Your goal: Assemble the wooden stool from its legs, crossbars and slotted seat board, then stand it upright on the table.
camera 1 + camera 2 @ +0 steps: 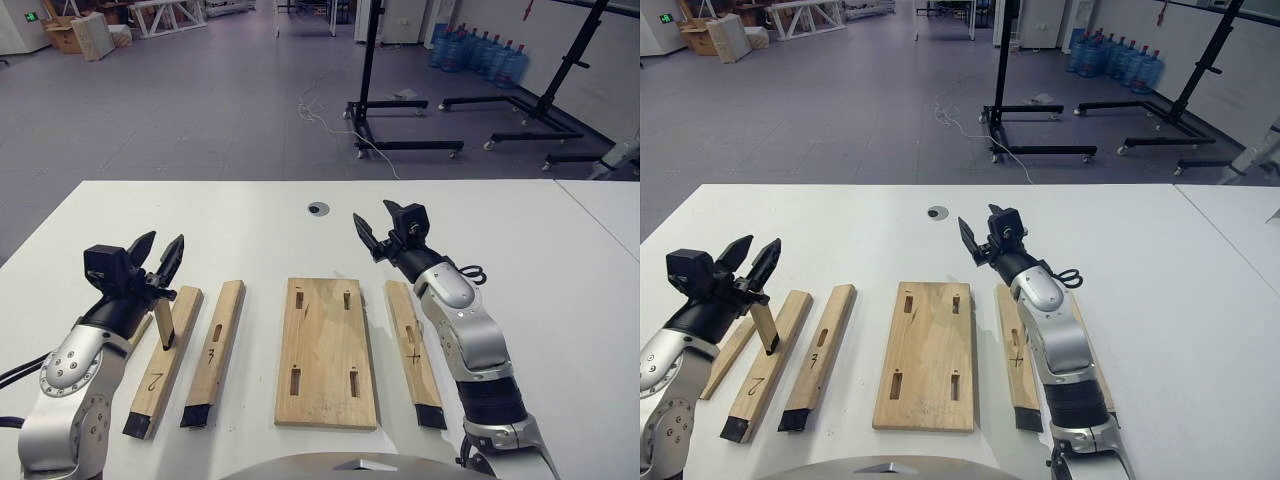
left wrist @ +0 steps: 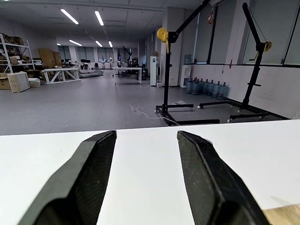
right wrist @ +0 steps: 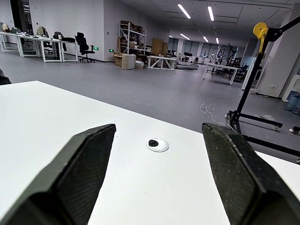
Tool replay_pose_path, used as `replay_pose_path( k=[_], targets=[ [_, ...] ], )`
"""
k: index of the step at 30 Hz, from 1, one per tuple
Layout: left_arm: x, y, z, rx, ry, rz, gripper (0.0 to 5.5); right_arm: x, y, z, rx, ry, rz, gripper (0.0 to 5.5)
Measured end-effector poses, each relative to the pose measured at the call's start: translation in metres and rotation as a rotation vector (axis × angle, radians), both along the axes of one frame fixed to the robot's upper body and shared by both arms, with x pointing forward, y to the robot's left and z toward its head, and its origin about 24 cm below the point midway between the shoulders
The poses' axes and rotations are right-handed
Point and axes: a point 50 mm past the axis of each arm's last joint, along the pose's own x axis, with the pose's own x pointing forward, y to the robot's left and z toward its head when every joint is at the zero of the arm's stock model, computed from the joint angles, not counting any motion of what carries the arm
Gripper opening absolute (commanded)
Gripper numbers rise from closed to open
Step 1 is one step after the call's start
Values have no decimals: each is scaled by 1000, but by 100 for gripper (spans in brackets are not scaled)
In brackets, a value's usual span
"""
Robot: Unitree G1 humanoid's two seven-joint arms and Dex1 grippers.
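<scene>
The slotted seat board [image 1: 325, 350] lies flat at the table's middle. On its left lie two legs, marked 2 [image 1: 160, 365] and 3 [image 1: 214, 352]; on its right lies leg 4 [image 1: 412, 345]. Another wooden piece [image 1: 1092, 362] peeks out from under the right arm. A short wooden bar with a dark end [image 1: 164, 323] rests tilted over leg 2, just below my left gripper [image 1: 165, 240]. That gripper is open with nothing between its fingers [image 2: 89, 168]. My right gripper [image 1: 378, 222] hovers open and empty above the far end of leg 4.
A round cable grommet [image 1: 318, 208] sits in the white table [image 1: 520, 250] beyond the board. A further strip of wood [image 1: 725, 350] lies left of leg 2, partly hidden by my left arm. Black wheeled stands [image 1: 400, 110] are on the floor behind.
</scene>
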Motion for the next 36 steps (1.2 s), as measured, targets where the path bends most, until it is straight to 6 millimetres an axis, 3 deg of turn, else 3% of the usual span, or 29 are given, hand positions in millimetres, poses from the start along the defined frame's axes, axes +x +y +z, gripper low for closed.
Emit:
replay_pose_path(
  k=[8, 18, 20, 21, 23, 24, 28, 36],
  targets=[
    [12, 6, 30, -58, -83, -20, 236, 1, 3, 0, 17, -9, -7, 335],
    [36, -12, 58, -52, -114, -75, 236, 3, 8, 3, 37, -27, 0, 335],
    [36, -11, 55, -46, -91, -72, 236, 4, 8, 2, 36, -23, -1, 335],
    [35, -11, 44, -40, -42, -73, 236, 4, 8, 2, 37, -23, -1, 335],
    [26, -3, -9, -32, 157, -27, 236, 3, 8, 2, 36, -23, 2, 335],
    [21, -4, -15, -20, 151, -35, 236, 3, 9, 1, 37, -21, 5, 335],
    [9, -6, -23, 5, 47, -58, 236, 1, 8, 4, 41, -33, 5, 335],
    [10, 8, -24, 19, -5, -24, 236, 1, 5, 3, 49, -13, -5, 335]
  ],
)
